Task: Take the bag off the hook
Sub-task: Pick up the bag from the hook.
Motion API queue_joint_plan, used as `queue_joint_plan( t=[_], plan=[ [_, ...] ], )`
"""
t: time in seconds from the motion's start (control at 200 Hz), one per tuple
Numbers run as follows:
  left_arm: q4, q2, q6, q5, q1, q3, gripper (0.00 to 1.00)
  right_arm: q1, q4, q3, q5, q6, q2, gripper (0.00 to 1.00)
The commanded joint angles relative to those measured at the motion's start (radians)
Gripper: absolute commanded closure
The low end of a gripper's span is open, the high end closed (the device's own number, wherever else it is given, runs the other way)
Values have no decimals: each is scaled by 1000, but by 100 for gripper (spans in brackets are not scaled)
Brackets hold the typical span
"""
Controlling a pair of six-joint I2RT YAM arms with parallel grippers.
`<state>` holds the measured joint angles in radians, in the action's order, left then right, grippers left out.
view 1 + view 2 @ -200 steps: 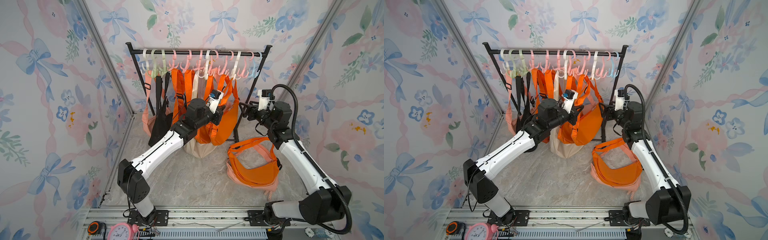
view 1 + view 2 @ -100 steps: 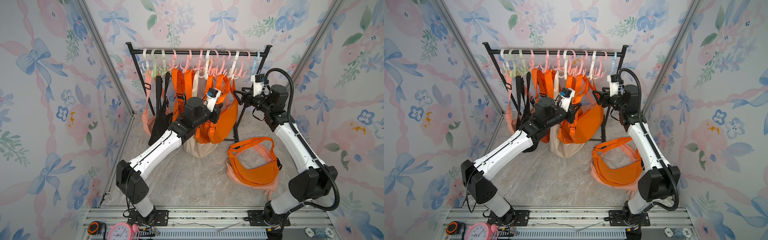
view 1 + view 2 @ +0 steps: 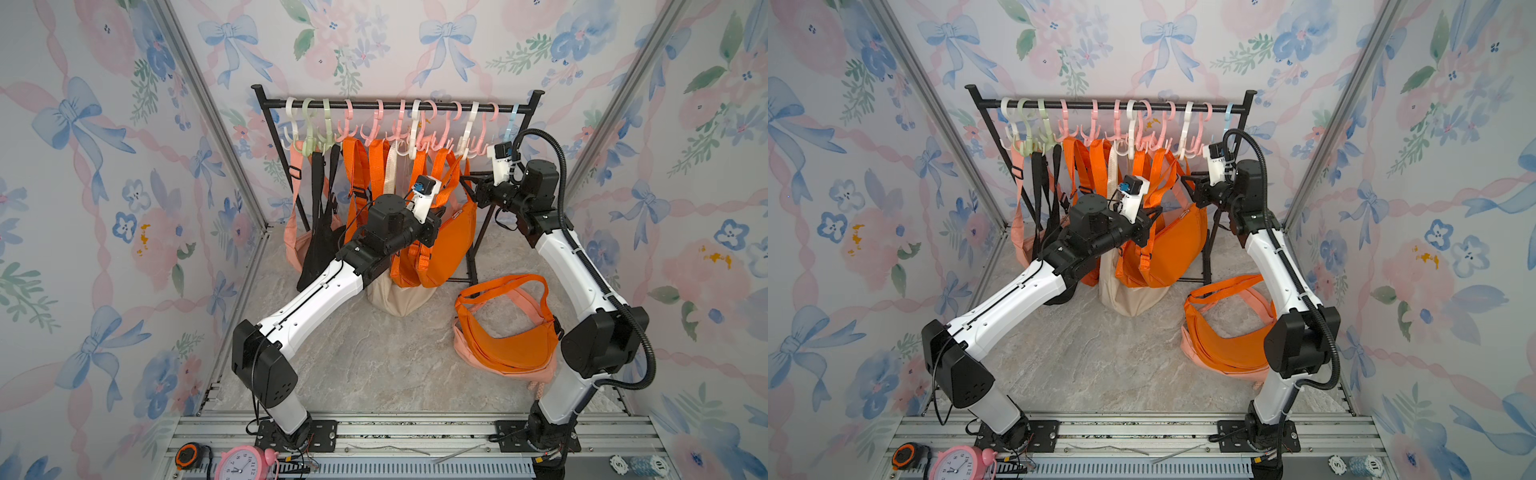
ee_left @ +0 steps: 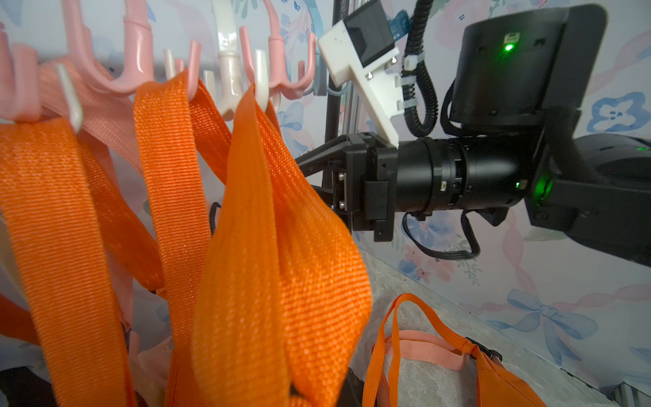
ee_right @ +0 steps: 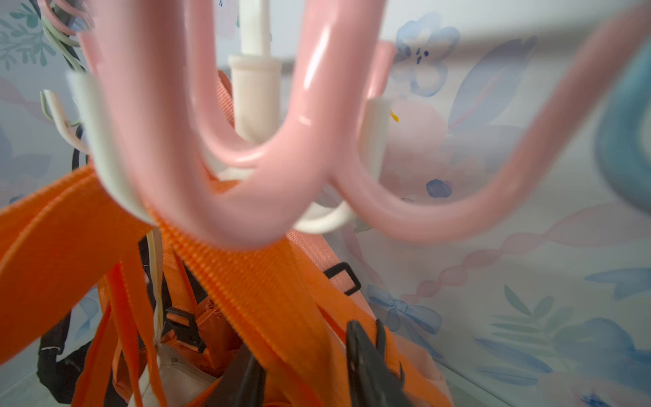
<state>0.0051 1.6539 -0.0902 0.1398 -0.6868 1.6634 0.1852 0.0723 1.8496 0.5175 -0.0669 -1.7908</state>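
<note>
The orange bag (image 3: 449, 245) hangs near the right end of the rack, its strap (image 4: 253, 183) looped over a white hook (image 4: 260, 88). My left gripper (image 3: 438, 214) is shut on a fold of that strap lower down; the webbing hides its jaws in the left wrist view. My right gripper (image 3: 467, 183) is just below the hooks. In the right wrist view its two black fingers (image 5: 366, 366) stand apart on either side of the orange strap (image 5: 274, 299), under the white hook (image 5: 105, 158) and a pink hook (image 5: 246, 176). Whether the pads touch the webbing is unclear.
The black rack rail (image 3: 395, 106) carries several plastic hooks. Pink (image 3: 293, 249), black (image 3: 320, 249), orange and beige (image 3: 399, 299) bags hang to the left. Another orange bag (image 3: 507, 336) lies on a pink one on the floor at the right. A clock (image 3: 241, 461) sits by the front rail.
My right arm rose and swung left to the hooks, and its jaws narrowed around the orange strap. My left arm stayed almost still, shut on the strap.
</note>
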Motion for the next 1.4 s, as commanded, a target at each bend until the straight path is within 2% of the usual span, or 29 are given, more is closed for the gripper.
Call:
queue_joint_plan(
  t=[0.0, 0.135, 0.19, 0.41, 0.985, 1.395],
  plan=[
    [17, -21, -7, 17, 9, -2, 100, 18, 13, 38, -3, 14, 0, 72],
    [14, -14, -3, 12, 9, -4, 100, 34, 27, 37, -33, 37, 8, 94],
    [14, -12, -5, 14, 10, -1, 100, 41, 35, 35, -58, 46, 15, 100],
    [5, 21, -11, 39, 17, 30, 100, 68, 42, 13, -102, 85, 59, 100],
    [-124, 206, -16, 71, 43, 337, 100, 71, 72, 7, -132, 127, 162, 100],
    [-128, 144, 10, 66, 32, 337, 100, 71, 64, -125, -261, 89, 354, 100]
  ],
)
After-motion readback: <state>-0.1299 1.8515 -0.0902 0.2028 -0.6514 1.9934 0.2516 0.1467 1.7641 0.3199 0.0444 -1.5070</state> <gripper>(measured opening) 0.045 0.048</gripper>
